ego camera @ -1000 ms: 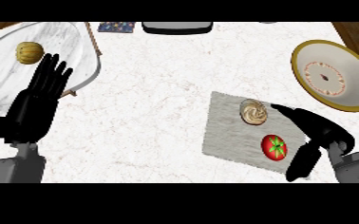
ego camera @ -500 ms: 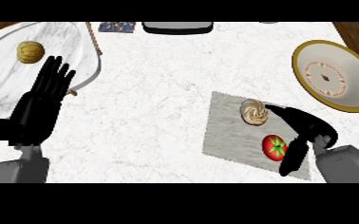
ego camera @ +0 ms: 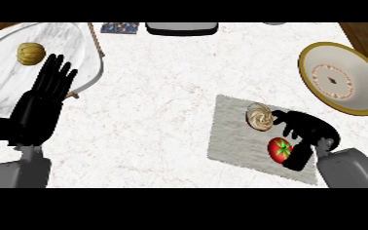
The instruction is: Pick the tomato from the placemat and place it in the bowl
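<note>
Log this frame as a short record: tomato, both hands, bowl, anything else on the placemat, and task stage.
tomato: on the placemat, towards its right end
right hand: over the placemat, fingers and thumb curled round the tomato
left hand: open, resting at the view's left, holding nothing
bowl: upper right, off the placemat, no tomato in it
also on placemat: beige round item, just above the tomato in the view
task stage: grasping; tomato not yet in the bowl

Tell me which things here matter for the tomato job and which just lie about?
Job: tomato, placemat, bowl, right robot hand.
Lying about: beige bun on the placemat, yellow ball on marble tray, left robot hand, open.
</note>
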### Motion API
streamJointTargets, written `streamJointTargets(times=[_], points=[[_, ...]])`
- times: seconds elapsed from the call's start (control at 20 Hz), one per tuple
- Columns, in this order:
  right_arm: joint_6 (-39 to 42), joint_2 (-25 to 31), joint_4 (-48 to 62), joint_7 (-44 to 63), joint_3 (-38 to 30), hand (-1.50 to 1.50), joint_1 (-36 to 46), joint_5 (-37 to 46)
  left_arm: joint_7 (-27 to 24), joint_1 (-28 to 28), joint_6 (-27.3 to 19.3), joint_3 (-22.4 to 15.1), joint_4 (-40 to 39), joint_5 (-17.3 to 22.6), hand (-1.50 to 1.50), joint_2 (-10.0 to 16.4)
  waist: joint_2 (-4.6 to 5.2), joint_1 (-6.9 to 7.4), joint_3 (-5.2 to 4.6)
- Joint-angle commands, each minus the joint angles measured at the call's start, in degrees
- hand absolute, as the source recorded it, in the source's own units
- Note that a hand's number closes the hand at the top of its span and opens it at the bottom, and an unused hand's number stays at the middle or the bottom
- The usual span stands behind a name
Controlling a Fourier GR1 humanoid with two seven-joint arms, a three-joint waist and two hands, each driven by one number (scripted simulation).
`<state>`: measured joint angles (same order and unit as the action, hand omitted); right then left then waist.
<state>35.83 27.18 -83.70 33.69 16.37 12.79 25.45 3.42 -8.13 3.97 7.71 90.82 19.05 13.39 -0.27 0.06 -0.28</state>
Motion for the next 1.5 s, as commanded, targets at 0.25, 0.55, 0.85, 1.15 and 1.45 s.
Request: streamJointTargets(times=[0.25,0.55,0.85,1.15,1.45], points=[[1.71,0.47,4.22,-9.44,1.41,1.50,2.01,8.43,-4.24,1.11,1.96,0.23,-3.07,-1.85,0.00,-1.48,0.29,0.07,0.28],[0.36,-2.87,2.23,-10.64,2.07,1.50,3.14,14.14,-0.06,-1.07,1.66,1.36,-1.45,-1.01,0.00,-0.57,0.26,0.06,0.28],[-10.59,17.31,-9.50,-46.53,4.75,1.50,-6.50,15.30,-0.67,0.38,0.59,2.09,-0.38,-0.98,0.00,-0.48,-0.15,-2.09,0.54],[-25.28,22.60,-8.34,-59.10,-9.61,1.50,-16.19,11.64,2.75,2.96,-1.04,1.08,5.40,-0.90,0.00,-1.35,-0.12,-1.31,0.39],[-26.11,24.56,-10.74,-57.50,-25.48,1.50,-16.75,3.98,2.43,2.28,0.54,2.44,4.52,-0.05,0.00,0.11,-0.07,-1.28,0.29]])
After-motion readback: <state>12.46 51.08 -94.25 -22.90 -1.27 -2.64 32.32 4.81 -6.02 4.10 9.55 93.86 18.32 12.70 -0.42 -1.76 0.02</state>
